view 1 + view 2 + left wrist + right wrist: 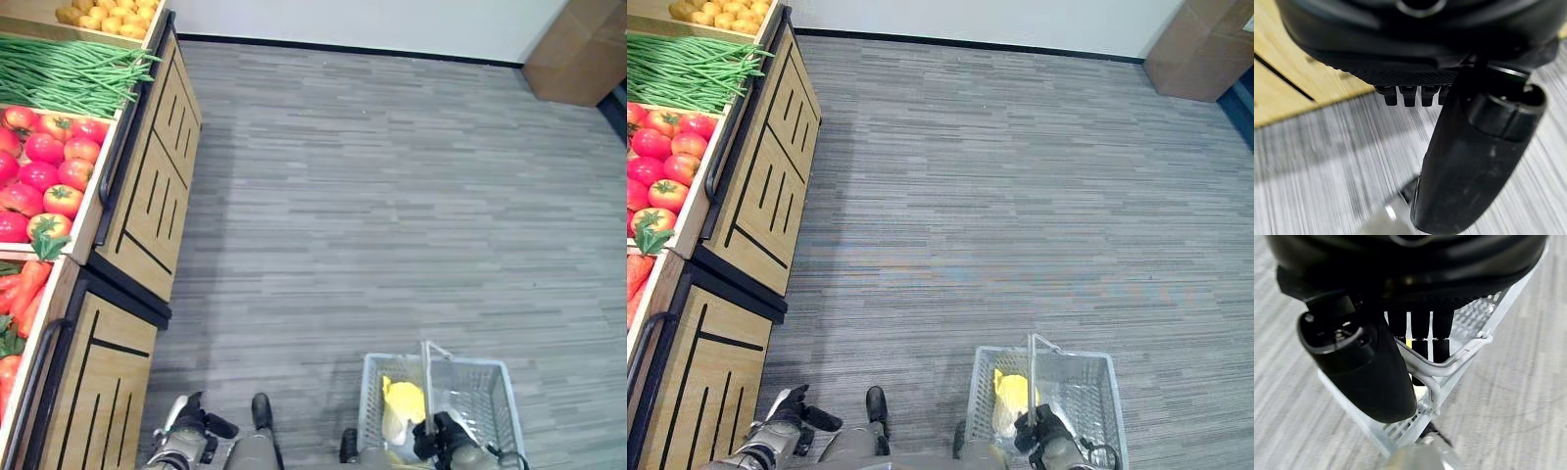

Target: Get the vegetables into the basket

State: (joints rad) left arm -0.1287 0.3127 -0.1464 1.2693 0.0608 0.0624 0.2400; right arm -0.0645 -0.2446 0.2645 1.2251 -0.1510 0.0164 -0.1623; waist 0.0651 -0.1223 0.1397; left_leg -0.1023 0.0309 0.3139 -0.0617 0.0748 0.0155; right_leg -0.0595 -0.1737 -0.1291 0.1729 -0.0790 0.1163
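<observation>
floor (392,196): grey plank, wide stretch between stand and basket
produce stand (147,196): wooden, dark-trimmed, along robot's left; bins on top
green beans (64,73): long pile in a bin near far end
tomatoes (44,171): red, full bin next to the beans, nearer the robot
carrots (24,294): orange with green tops, nearest bin, partly cut off at edge
yellow-orange produce (108,15): small round pieces, farthest bin, can't tell the kind
wire basket (485,387): light grey, low on robot's right, well apart from the stand
basket handle (1449,364): metal wire bail, upright over the basket
yellow item (404,399): already inside the basket with something pale beside it; kind unclear
right hand (446,436): fingers curled round the basket handle, carrying it; wrist view shows fingers hooked under the wire
left hand (191,421): low by the stand front, holds nothing; fingers spread open, thumb (1474,156) sticking out
progress: early to mid, my read; at least one item in, stand bins look full
left to do: step up to the stand, pick vegetables with the free left hand, drop them in the basket
</observation>
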